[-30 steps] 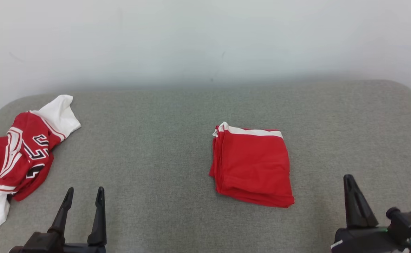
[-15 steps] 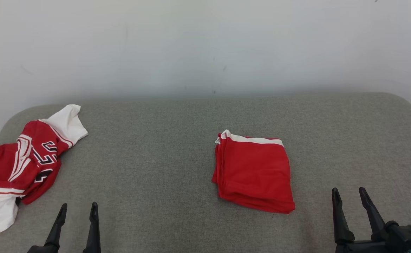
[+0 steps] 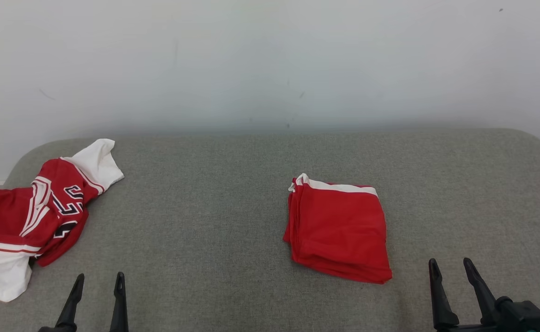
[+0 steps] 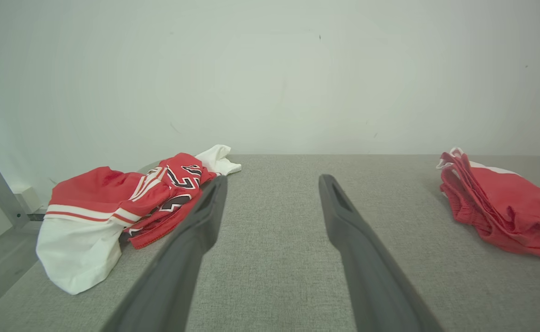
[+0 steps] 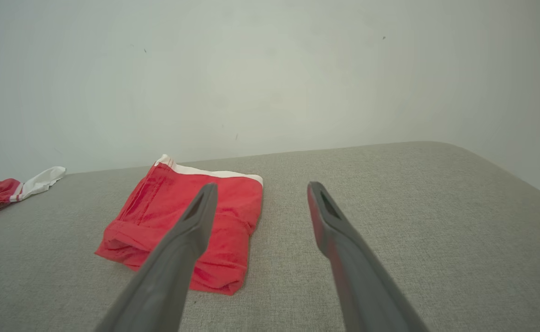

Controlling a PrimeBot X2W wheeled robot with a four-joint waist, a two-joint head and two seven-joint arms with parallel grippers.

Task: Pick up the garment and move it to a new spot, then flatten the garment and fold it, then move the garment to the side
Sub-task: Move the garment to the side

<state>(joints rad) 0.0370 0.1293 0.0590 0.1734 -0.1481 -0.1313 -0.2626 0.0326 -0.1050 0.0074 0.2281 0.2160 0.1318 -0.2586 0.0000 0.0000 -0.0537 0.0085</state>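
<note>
Head view shows you both grippers at the bottom edge, cut off below the fingers. The left gripper (image 3: 100,275) and the right gripper (image 3: 450,260) each have their fingers spread apart and hold nothing. Beyond the right gripper and to its left, the folded red garment (image 3: 339,230) lies on the grey padded surface (image 3: 205,207), white band at its far edge, touching neither gripper. Far left, a crumpled red and white jersey (image 3: 34,216) runs off the frame; its creased black numerals can't be read. A pale wall (image 3: 270,60) stands behind.
</note>
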